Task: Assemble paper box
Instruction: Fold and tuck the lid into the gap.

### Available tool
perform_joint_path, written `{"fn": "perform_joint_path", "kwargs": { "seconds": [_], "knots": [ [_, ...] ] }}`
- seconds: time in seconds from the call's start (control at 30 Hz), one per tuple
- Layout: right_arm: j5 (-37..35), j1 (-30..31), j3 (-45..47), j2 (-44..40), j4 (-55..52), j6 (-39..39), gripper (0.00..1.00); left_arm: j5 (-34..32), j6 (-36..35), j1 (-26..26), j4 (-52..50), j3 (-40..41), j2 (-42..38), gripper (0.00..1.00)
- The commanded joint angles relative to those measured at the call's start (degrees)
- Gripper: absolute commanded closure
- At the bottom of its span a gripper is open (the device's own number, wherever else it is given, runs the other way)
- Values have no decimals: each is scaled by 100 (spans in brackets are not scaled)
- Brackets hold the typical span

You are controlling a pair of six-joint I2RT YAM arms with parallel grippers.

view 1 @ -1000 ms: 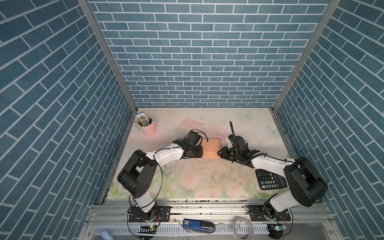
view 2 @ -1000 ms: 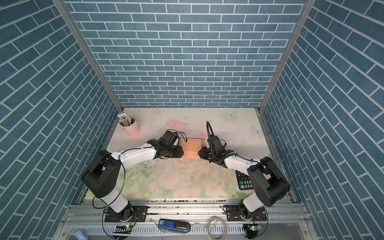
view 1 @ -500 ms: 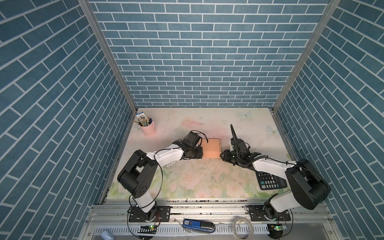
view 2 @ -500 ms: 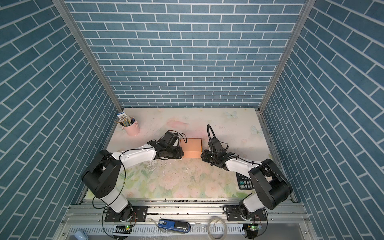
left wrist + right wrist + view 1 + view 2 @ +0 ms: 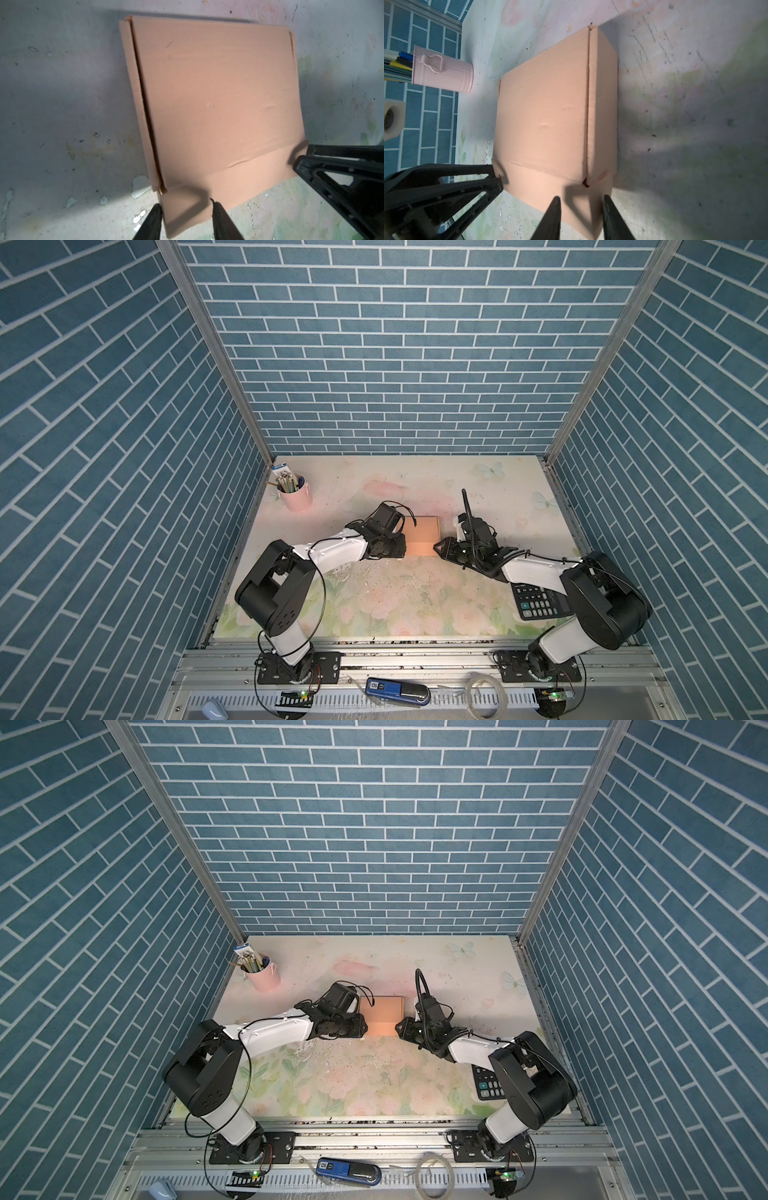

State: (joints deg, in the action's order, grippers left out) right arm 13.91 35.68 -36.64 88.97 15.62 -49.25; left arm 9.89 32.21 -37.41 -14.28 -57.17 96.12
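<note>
The paper box (image 5: 422,531) (image 5: 381,1013) stands folded up at mid-table, a peach-orange lidded shape with a lighter flap along its near side. My left gripper (image 5: 402,549) (image 5: 365,1029) is at its near left corner. In the left wrist view the left gripper (image 5: 186,216) is open, its jaws straddling that end of the flap on the box (image 5: 218,93). My right gripper (image 5: 436,547) (image 5: 398,1028) is at the near right corner. In the right wrist view it (image 5: 581,212) is open over the flap's other end on the box (image 5: 542,114).
A pink cup of pens (image 5: 296,495) (image 5: 444,72) stands at the far left. A black calculator (image 5: 540,603) (image 5: 488,1085) lies near the front right, partly under the right arm. Blue brick walls close three sides.
My right gripper is still at the box's right corner. The left arm and the box have stayed put.
</note>
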Motion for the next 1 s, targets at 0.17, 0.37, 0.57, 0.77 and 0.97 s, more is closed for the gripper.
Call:
{"fn": "perform_joint_path", "kwargs": {
  "seconds": [0.17,0.37,0.57,0.77,0.97],
  "knots": [
    [336,44,-112,-48,253,-339,71,77,31,-109,99,17,70,58],
    [384,44,-212,-66,43,-381,73,82,45,-170,104,-13,116,58],
    [397,42,-277,-184,-143,-460,74,74,48,-214,39,-62,104,58],
    [418,41,-401,-255,-374,-469,74,25,65,-282,-105,-176,48,58],
    [458,44,-494,-298,-515,-506,72,-23,58,-324,-239,-272,-33,58]
  ]
}}
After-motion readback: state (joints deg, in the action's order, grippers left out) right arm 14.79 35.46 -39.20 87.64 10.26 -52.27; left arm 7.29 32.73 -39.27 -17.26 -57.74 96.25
